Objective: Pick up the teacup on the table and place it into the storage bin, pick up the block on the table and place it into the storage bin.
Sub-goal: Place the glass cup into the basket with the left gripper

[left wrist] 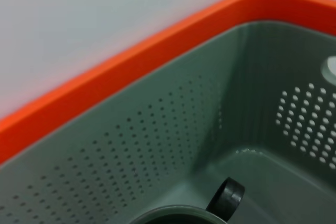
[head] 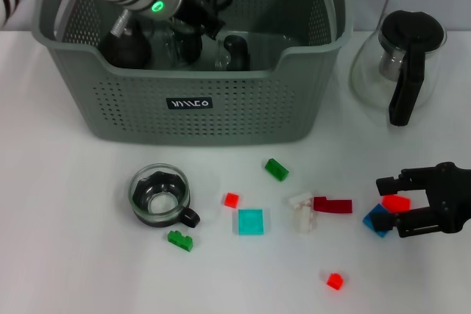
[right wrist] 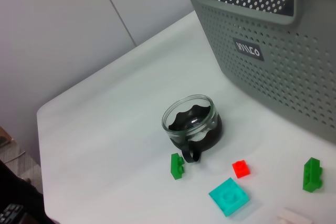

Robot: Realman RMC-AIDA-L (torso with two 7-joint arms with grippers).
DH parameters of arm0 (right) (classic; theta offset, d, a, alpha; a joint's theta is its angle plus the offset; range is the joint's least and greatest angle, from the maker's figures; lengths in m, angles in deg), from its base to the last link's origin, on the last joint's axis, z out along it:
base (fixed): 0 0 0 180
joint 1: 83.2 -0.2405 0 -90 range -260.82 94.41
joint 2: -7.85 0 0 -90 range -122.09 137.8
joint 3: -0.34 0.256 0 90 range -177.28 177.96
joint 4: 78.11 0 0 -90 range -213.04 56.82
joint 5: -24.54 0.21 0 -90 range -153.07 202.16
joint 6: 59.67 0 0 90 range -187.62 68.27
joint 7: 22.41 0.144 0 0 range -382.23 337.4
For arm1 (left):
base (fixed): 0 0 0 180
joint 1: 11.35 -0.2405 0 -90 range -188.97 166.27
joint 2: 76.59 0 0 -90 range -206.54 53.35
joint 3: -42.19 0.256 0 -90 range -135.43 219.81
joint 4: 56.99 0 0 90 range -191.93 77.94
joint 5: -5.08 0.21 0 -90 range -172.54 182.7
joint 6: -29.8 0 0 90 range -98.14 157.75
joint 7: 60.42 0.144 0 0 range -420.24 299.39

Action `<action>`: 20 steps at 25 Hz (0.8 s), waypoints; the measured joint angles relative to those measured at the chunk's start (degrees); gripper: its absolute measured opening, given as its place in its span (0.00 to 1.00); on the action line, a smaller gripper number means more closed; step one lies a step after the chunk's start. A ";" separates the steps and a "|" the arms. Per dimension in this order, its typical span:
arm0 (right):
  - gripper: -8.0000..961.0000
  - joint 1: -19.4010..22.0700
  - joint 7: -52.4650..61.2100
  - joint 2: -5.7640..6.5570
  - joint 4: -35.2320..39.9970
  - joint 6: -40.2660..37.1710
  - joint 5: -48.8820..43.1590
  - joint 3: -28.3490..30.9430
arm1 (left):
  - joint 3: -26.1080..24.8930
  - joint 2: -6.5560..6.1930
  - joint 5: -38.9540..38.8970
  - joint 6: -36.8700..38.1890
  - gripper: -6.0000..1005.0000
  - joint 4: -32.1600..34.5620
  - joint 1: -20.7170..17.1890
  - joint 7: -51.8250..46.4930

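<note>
The storage bin (head: 199, 104) stands at the back and also shows in the right wrist view (right wrist: 273, 61). A glass teacup (head: 160, 195) with a black base stands on the table in front of it, also in the right wrist view (right wrist: 191, 121). My left gripper (head: 202, 9) reaches down inside the bin, over teacups lying there (head: 126, 48). The left wrist view shows the bin's inner wall (left wrist: 157, 145) and a black cup handle (left wrist: 227, 198). My right gripper (head: 391, 207) is open above the table's right, over a red block (head: 395, 202) and a blue block (head: 377, 220).
Loose blocks lie on the table: green (head: 277, 169), small red (head: 231, 199), cyan (head: 250, 221), white (head: 300, 211), dark red (head: 333, 205), green (head: 179, 240), red (head: 335, 280). A glass teapot (head: 401, 56) with a black handle stands right of the bin.
</note>
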 joint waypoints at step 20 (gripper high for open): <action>0.86 -0.79 0.00 0.14 0.04 0.04 -0.10 -0.16 | 6.56 2.93 0.29 -2.47 0.06 -1.46 -0.34 0.36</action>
